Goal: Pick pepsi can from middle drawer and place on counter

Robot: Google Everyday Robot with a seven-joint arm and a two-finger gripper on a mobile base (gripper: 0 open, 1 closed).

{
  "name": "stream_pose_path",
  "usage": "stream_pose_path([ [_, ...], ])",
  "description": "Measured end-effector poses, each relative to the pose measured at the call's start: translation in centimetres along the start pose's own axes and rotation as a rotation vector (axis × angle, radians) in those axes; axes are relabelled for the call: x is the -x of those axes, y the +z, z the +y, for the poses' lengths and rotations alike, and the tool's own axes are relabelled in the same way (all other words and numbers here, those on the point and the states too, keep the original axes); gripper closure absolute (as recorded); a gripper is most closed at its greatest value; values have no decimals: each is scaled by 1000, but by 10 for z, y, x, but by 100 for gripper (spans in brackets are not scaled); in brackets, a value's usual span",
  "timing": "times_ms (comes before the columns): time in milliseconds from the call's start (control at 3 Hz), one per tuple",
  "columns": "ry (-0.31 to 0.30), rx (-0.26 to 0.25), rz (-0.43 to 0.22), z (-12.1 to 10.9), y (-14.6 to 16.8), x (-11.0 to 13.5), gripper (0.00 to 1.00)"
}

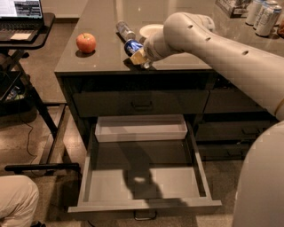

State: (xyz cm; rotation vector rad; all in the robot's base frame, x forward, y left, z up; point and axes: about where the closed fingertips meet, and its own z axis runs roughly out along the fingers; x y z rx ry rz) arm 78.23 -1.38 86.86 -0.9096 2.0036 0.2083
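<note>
The pepsi can, dark blue with a silver end, is tilted in my gripper, which is opening around it just above the front of the counter. My pale arm reaches in from the right across the counter. Below, the middle drawer is pulled fully out, with a long white tray at its back and its grey floor bare; my arm's shadow falls on it.
A red apple sits on the counter to the left. A plastic bottle lies behind the can and a white bowl beside it. Tall pale cans stand at the far right. A black side desk with laptop is at left.
</note>
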Motion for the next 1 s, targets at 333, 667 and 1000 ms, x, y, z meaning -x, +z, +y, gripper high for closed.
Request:
stream_pose_path([
  [333, 7, 2, -1, 1, 3, 4, 11],
  [667, 7, 2, -1, 1, 3, 4, 0],
  [1000, 7, 2, -1, 1, 3, 4, 0],
])
